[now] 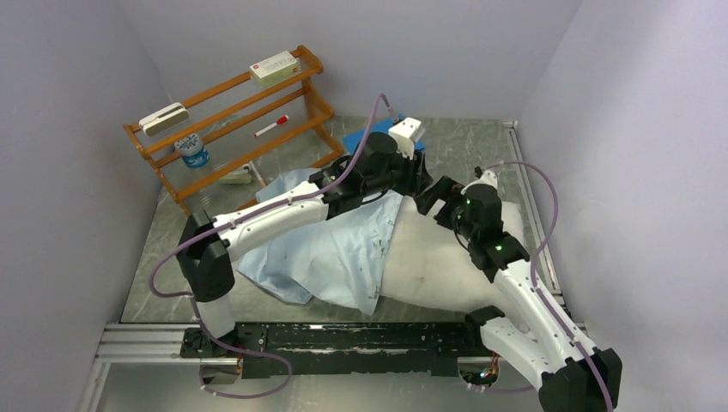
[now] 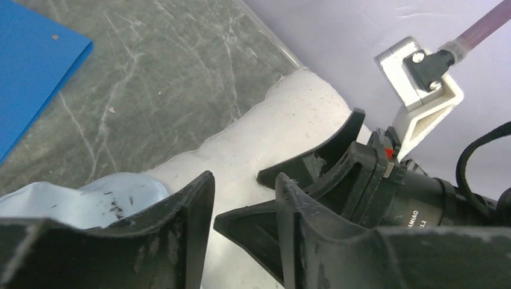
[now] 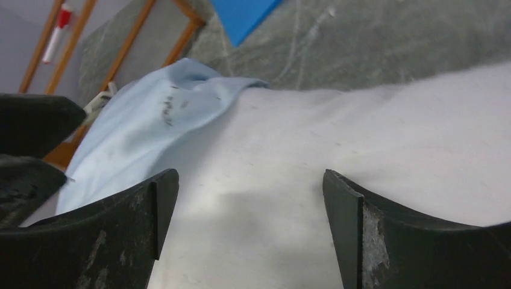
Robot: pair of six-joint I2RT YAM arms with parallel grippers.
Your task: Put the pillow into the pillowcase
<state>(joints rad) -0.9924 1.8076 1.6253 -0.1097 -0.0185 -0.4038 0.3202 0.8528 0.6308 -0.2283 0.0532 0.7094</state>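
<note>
Pillow (image 1: 446, 257) partly hidden under pillowcase (image 1: 326, 249)

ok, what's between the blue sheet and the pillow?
Bare grey tabletop, nothing on it; the left wrist view shows that stretch between the blue sheet and the pillow.

I see a wooden rack (image 1: 221, 87) far left on the grey worktop (image 1: 464, 146), a red marker (image 1: 271, 126) on it, a blue sheet (image 1: 360, 140) nearby.
</note>
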